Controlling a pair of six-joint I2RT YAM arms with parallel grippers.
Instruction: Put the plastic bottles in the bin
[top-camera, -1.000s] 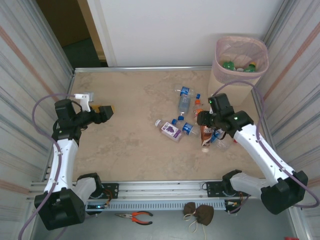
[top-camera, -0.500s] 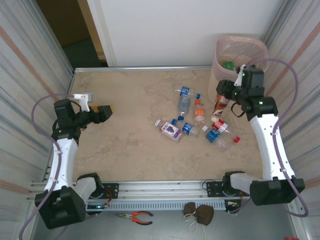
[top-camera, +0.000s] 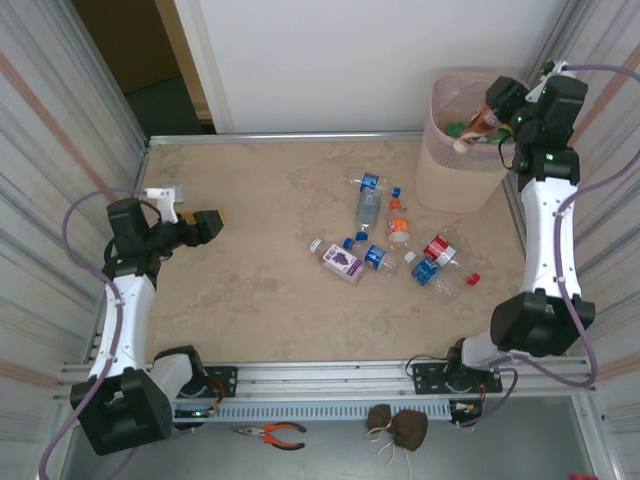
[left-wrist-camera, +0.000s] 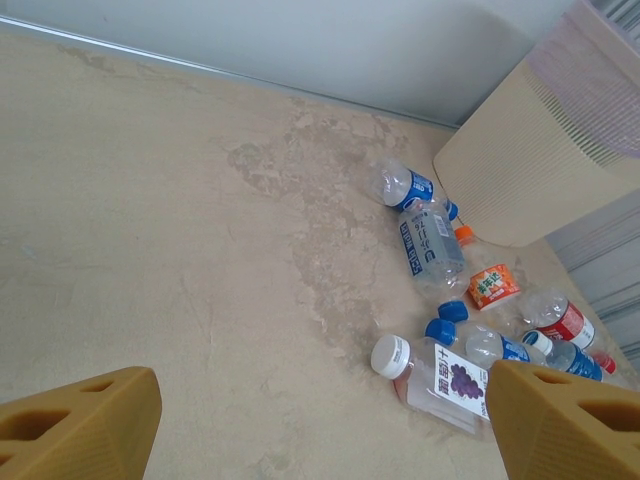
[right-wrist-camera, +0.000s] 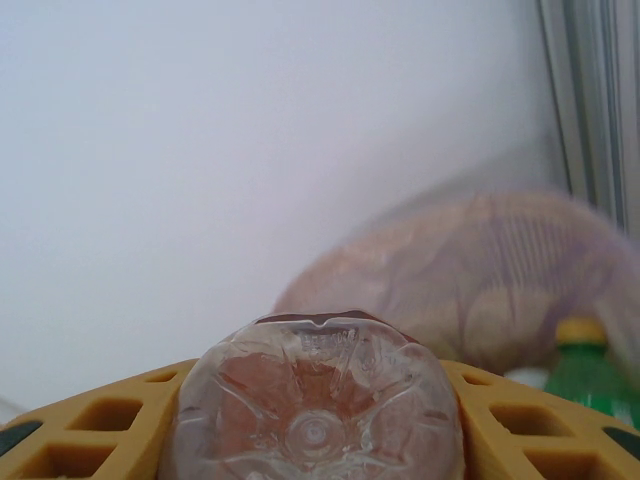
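Brown bottle (top-camera: 474, 131), tilted with its cap toward the bin (top-camera: 450, 182), sits clamped in the right gripper's (top-camera: 490, 116) part-closed fingers; the left gripper (top-camera: 207, 224) gapes empty.

Right wrist: bin (right-wrist-camera: 480, 270) blurred; green bottle (right-wrist-camera: 585, 375) in it soft, cropped at right. Brown bottle (right-wrist-camera: 315, 405) shows base alone, body hidden, bottom cropped. Left wrist: bin rim cropped. Top: loose bottles (top-camera: 369, 207), label print too small.

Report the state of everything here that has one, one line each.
Pale pink round plastic bin: upright, green bottles inside.
Left jaws: open, empty.
Right jaws: shut on reddish-brown plastic bottle, held over the bin.
White grape-labelled plastic bottle: lying on its side, capped.
Clear blue-labelled plastic bottle: lying on its side.
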